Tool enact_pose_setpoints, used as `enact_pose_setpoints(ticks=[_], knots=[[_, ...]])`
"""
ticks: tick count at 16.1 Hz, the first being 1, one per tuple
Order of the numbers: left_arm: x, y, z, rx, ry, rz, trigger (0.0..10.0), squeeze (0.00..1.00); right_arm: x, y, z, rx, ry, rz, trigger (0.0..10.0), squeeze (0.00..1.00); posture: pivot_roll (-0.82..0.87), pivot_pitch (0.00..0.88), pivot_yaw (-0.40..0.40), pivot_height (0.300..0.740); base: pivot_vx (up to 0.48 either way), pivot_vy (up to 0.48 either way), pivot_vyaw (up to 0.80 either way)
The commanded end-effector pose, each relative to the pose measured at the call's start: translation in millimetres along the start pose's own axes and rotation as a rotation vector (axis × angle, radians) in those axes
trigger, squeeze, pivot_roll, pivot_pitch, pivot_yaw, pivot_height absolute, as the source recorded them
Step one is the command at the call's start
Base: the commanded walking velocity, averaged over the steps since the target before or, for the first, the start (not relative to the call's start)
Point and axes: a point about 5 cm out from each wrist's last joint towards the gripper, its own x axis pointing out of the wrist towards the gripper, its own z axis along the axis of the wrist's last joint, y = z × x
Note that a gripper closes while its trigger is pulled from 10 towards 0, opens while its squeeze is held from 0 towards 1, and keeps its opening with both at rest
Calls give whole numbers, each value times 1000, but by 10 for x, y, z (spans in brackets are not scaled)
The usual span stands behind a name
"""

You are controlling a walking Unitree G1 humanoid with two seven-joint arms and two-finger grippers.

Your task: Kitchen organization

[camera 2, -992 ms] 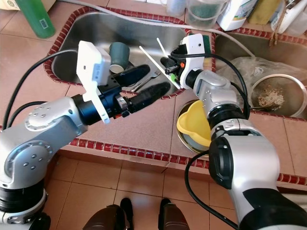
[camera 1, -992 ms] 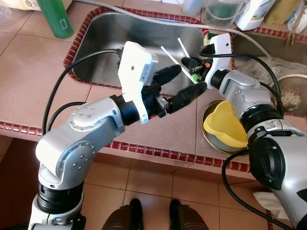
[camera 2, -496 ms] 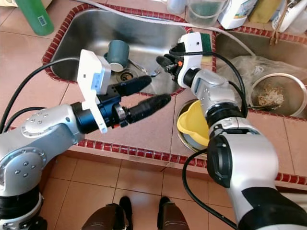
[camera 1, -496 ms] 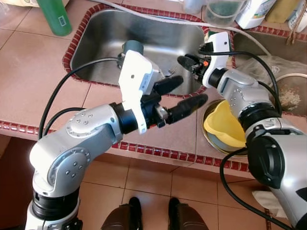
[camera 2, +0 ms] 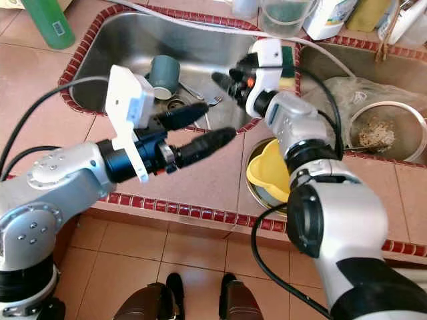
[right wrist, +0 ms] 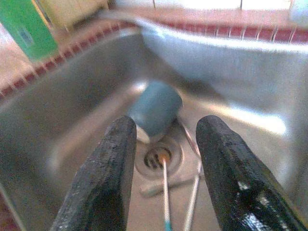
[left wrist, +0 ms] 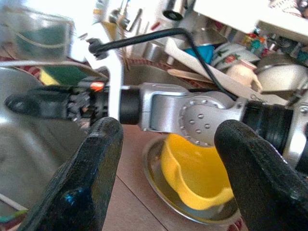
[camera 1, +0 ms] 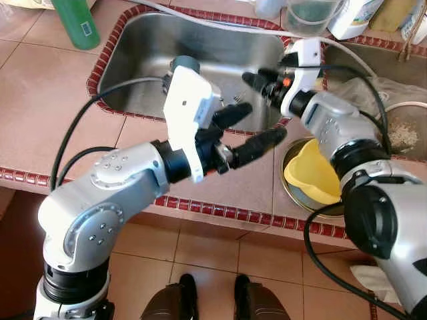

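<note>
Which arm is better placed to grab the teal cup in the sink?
Right. The right gripper hangs open over the sink, aimed at the teal cup; the left gripper sits over the counter.

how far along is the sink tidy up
Early. White chopsticks, a fork and a teal ceramic cup lie in the steel sink. The right gripper hangs open and empty above them; the left gripper waits open over the counter. The yellow plastic bowl in its metal dish remains.
</note>
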Motion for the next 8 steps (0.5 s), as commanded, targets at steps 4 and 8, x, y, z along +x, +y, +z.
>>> enact_pose_setpoints(ticks=[4,8], knots=[[13,130,86,50,-59,75,10000,0,-67,-91,436,5,-208,-1,10000,1000,3,233,-38,740,0,0,0],[41,324,52,76,-90,178,10000,0,-133,-131,469,-92,-244,-28,10000,1000,-28,180,-31,740,0,0,0]])
